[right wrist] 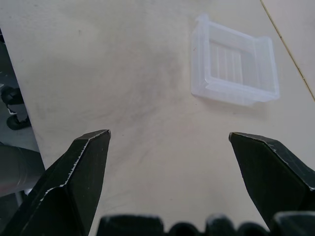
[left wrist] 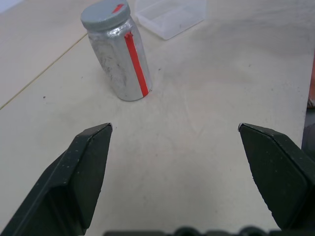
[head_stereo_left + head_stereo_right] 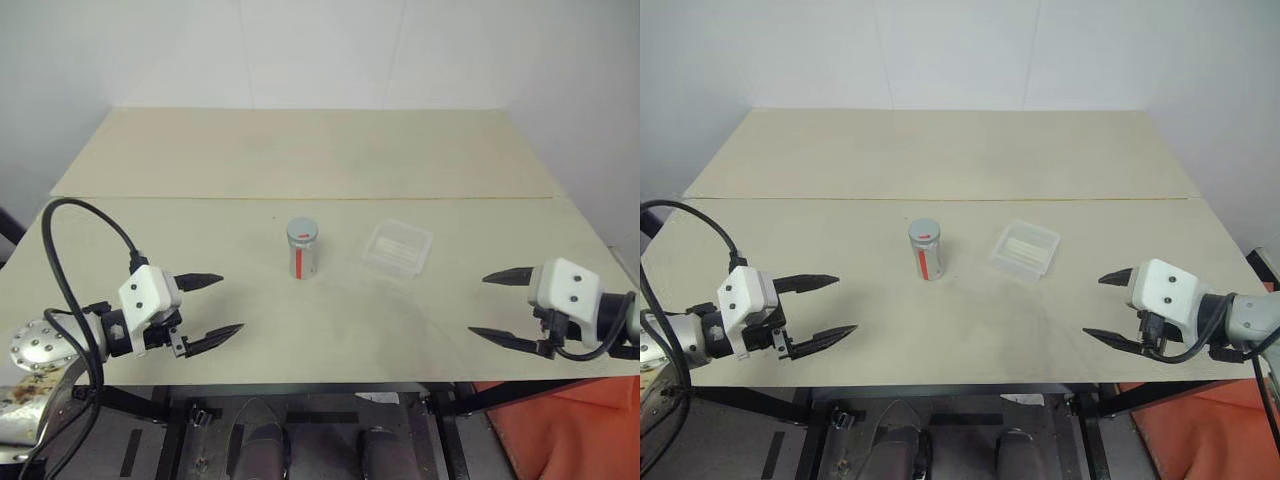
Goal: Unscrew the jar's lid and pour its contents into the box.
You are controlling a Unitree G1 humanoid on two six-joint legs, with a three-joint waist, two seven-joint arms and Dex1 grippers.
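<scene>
The jar stands upright near the middle of the table, silvery with a red vertical stripe. Its grey lid with a small red mark sits on top. In the left wrist view the jar and lid stand ahead of the fingers. To the jar's right lies the clear shallow box, also in the right wrist view as the box. My left gripper is open over the table's front left, apart from the jar. Over the front right hangs my right gripper, open, with nothing between its fingers.
The pale table runs back to a white wall, with a seam across its middle. Its front edge lies just below both grippers. Black cables loop from each wrist. An orange cloth lies below the table at the front right.
</scene>
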